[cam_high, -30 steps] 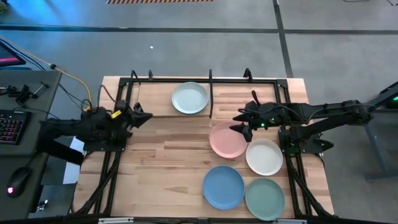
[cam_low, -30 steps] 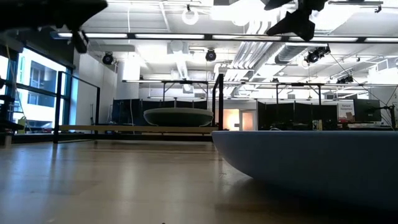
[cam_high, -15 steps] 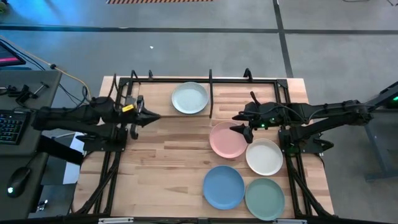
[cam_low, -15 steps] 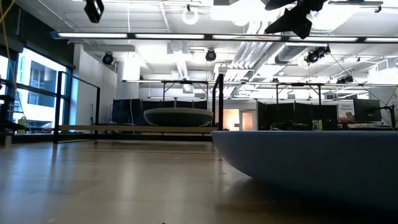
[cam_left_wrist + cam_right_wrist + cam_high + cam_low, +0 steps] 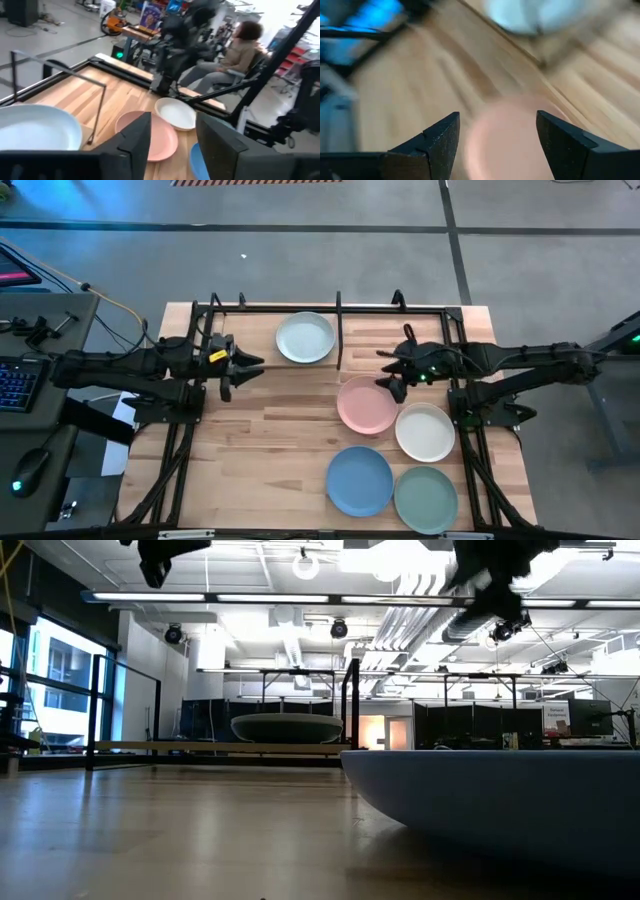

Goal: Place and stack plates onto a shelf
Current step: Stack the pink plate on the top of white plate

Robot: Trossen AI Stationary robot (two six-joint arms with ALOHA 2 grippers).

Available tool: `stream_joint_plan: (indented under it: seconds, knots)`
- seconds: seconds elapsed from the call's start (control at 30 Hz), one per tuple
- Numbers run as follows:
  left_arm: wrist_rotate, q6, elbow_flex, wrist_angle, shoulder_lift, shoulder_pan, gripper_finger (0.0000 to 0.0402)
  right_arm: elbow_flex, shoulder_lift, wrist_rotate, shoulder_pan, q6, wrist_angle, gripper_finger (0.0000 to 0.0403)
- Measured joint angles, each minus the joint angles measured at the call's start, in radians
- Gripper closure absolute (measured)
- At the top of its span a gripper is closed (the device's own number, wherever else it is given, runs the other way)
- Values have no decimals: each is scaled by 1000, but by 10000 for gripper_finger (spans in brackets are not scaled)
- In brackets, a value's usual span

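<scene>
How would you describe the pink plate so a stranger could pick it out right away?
Start at the shelf along the table's far edge. In front of it and to the right, four plates cluster together; the pink plate is the one nearest the shelf, under the open right gripper. Its neighbours are the white plate, the blue plate and the sage plate.

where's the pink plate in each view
High view: pink plate right of centre, just below the right claw.
Low view: not visible; a blue plate fills the foreground.
Left wrist view: lower centre, between the fingers, beside the white plate.
Right wrist view: blurred, between that arm's fingers.
Shared landmark: the mint plate on the shelf.
</scene>
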Motion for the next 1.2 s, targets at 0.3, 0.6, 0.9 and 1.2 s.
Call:
stream_joint_plan:
  seconds: [0.3,0.6,0.9,1.2]
  knots:
    - [32,0,0,5,-10,0,244,-155,31,-262,-157,119,-284,160]
    - [31,0,0,4,-9,0,244,-370,35,-278,-181,416,14,160]
    - [23,0,0,3,-9,0,245,-370,145,-166,-180,454,27,160]
    - [20,0,0,3,-9,0,245,-369,250,-232,-178,439,150,167]
